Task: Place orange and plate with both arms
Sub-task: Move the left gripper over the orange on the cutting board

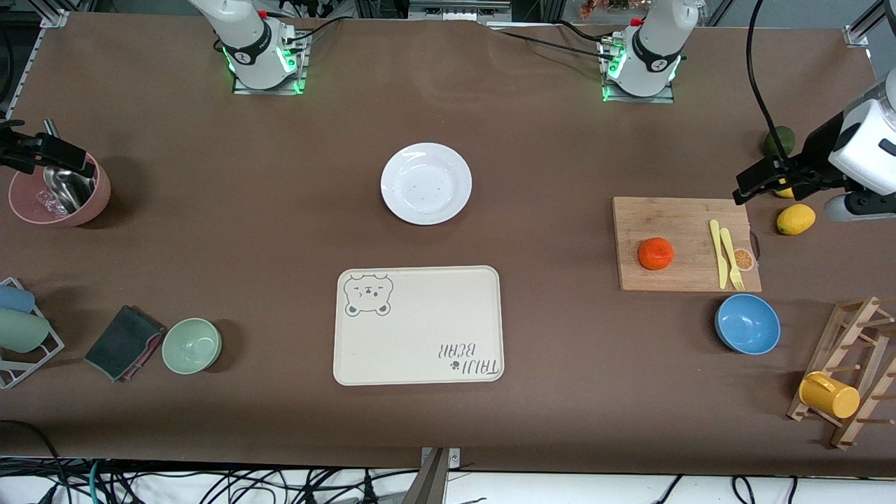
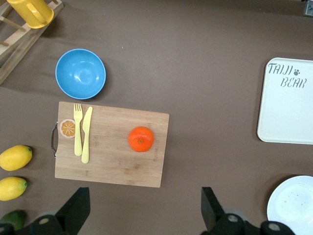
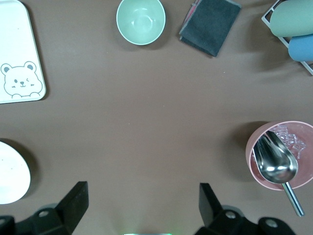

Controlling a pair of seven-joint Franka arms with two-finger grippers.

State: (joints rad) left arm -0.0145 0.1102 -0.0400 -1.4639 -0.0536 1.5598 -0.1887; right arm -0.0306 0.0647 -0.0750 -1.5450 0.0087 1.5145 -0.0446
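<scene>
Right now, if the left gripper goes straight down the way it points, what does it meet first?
Probably bare brown table, just beside the rectangular wooden cutting board; the open left gripper hangs above its edge, so depth is uncertain.

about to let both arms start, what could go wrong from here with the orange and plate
1. The orange is round and sits loose on the cutting board; the open left pincer could nudge it rolling toward the yellow fork and knife.
2. The plate lies flat on the table, so the open right pincer, now over bare table, may slip off its glossy rim.
</scene>
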